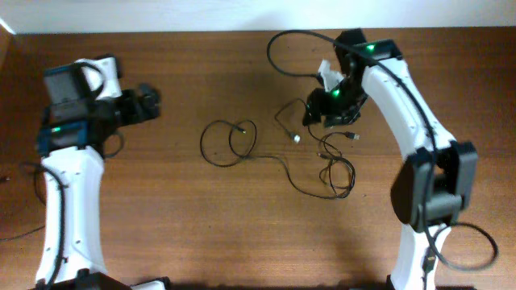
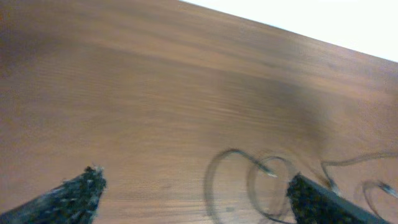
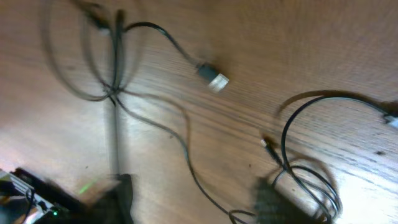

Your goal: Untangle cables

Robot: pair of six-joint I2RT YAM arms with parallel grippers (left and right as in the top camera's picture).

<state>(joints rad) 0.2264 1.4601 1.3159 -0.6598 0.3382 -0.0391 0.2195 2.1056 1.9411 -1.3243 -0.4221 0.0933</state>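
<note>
Several thin black cables lie spread on the wooden table. One forms a loop (image 1: 228,143) at the centre, and more strands coil in a loose bunch (image 1: 337,173) to its right. A silver plug end (image 1: 297,138) lies between them. My right gripper (image 1: 321,113) hovers over the upper right of the cables. In the right wrist view its jaws (image 3: 196,202) stand open, with one strand (image 3: 186,149) running along the table between the blurred fingers and a plug (image 3: 213,77) beyond. My left gripper (image 1: 149,98) is far left, open and empty (image 2: 196,199), and faces the loop (image 2: 249,180).
A small white object (image 1: 326,74) sits by the right wrist. The right arm's thicker black cable (image 1: 278,48) arcs near the table's far edge, where a white wall begins. More arm cabling (image 1: 24,234) lies at the front left.
</note>
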